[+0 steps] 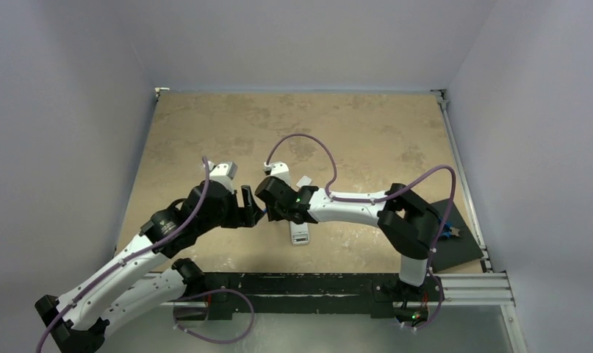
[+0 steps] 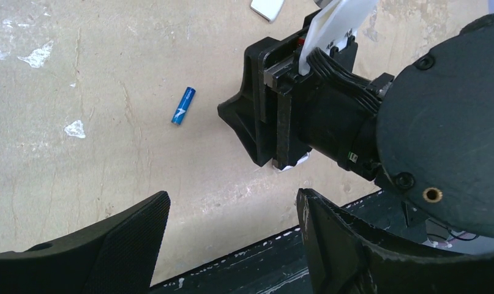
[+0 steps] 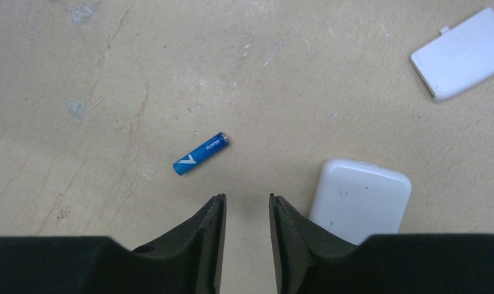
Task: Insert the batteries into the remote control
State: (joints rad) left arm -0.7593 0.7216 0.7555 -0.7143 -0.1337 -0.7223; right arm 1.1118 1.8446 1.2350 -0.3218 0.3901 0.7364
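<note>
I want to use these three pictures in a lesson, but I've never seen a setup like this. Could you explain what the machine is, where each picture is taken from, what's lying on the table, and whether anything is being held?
The machine is two robot arms bolted side by side at the near edge of a beige table. The wide picture comes from a fixed camera above and behind them. The other two come from small cameras on each wrist, so each shows its own black fingers at the bottom.

On the table lie a blue battery, a white remote control and a separate small white cover piece. Only one battery is visible.

The left gripper is wide open and holds nothing. The right gripper has its fingers close together with only a narrow empty gap, hovering just short of the battery and beside the remote. Nothing is held.
</note>
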